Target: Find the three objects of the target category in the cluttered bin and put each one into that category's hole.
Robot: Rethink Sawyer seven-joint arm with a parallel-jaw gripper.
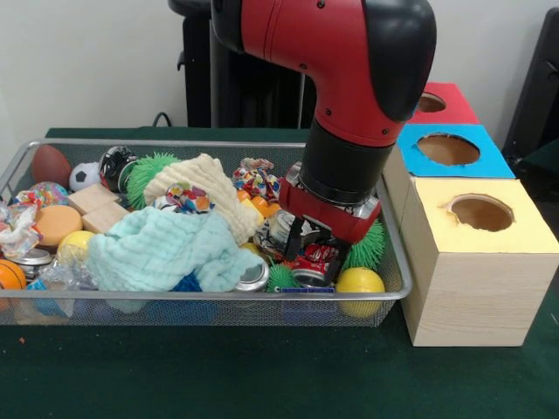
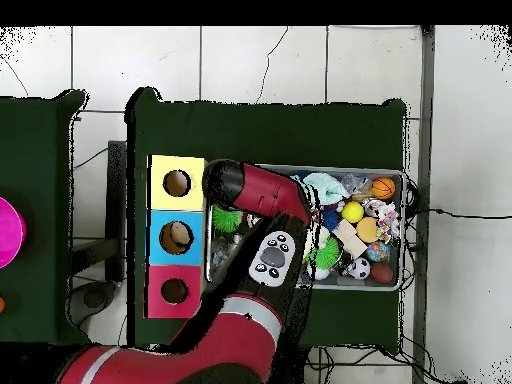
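We judge that we are at the pick stage of the search: the arm has its wrist down inside the bin, at the end nearest the three boxes, and nothing shows in any hole yet apart from something pale seen through the blue box in the overhead view, which we cannot identify. The gripper sits low over a crushed red can, among a silver can, a green spiky ball and a yellow ball. One dark finger shows beside the can, seemingly touching or just beside it; the tool is released, but we cannot tell whether it holds the can. The bin stands on the green table, just beside the yellow box, with the blue box and red box behind it. If the cans are the target, the next move calls for a firm close on the can, a straight lift clear of the mesh rim and the light blue cloth, then a short carry to the right hole; which box that is, we cannot say from here.
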